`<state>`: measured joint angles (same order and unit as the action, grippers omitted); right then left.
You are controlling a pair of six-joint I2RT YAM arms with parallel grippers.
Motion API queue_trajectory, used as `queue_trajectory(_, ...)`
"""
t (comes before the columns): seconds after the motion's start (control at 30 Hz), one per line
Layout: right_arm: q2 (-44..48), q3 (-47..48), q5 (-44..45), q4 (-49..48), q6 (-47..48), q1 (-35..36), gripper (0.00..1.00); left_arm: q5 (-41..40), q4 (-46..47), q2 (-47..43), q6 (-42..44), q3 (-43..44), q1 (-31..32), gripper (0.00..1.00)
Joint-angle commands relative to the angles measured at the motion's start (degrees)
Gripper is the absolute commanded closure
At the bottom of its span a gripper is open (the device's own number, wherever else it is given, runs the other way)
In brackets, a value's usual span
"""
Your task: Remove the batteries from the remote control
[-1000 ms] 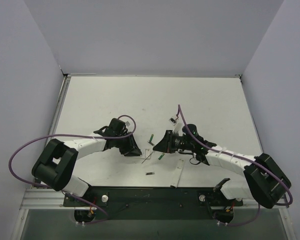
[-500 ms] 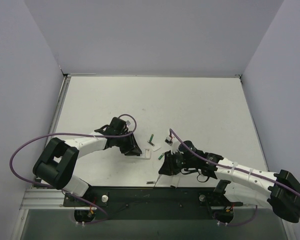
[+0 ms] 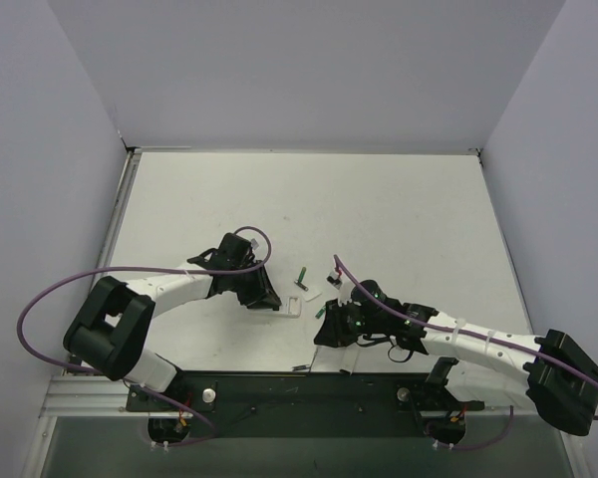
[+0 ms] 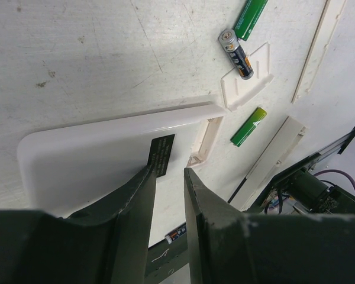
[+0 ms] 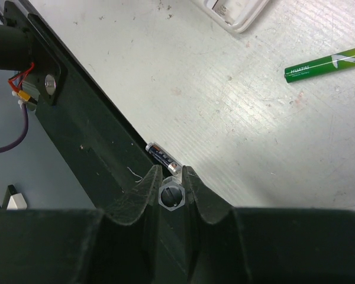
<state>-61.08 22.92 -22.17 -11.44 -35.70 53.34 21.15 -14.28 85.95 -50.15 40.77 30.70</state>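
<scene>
White table (image 3: 399, 219) fills the overhead view, with both arms reaching in from the near edge. The left arm (image 3: 169, 289) bends in from the left and the right arm (image 3: 468, 344) sweeps low across the front.

On to the remote (image 4: 94, 154): a flat white slab lying back-up under the left gripper (image 4: 167, 170), with an open bay at its right end. The jaws there are drawn almost together. Only a thin slit shows between them, with the remote's black label in it, and nothing is pinched. The fingertips sit right over the slab.

The right gripper (image 5: 169, 170) is down at the table's front edge, beside the black rail (image 5: 77, 118). Its jaws are close-set too, but I can't tell whether they're closed on anything.

A small white cover (image 4: 245, 83) lies just past the remote's open end.

Now the batteries, all out on the table. One dark cell (image 4: 236, 54) rests across the cover. The far green one (image 4: 251, 18) lies just beyond it, and the near green one (image 4: 248, 126) lies on the other side, beside the bay. A second dark cell (image 5: 163, 157) lies tight against the rail, its metal end a short way beyond the right gripper's fingertips.
</scene>
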Motion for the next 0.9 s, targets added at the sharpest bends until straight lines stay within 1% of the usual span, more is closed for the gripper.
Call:
queue_trajectory(0.0,0.3,-0.8,6.5,-4.1,0.6,-0.2,1.00,-4.8,-2.9,-0.5,2.3,-0.1,-0.1,0.63)
queue_trajectory(0.5,-0.4,-0.1,3.1,-9.7,-1.7,-0.1,1.00,-4.7,-3.3,-0.6,2.4,0.6,-0.1,0.63)
queue_trajectory(0.87,-0.8,0.5,1.2,-13.0,-3.3,0.8,1.00,-4.6,-6.3,-3.1,3.0,4.4,-0.1,0.63)
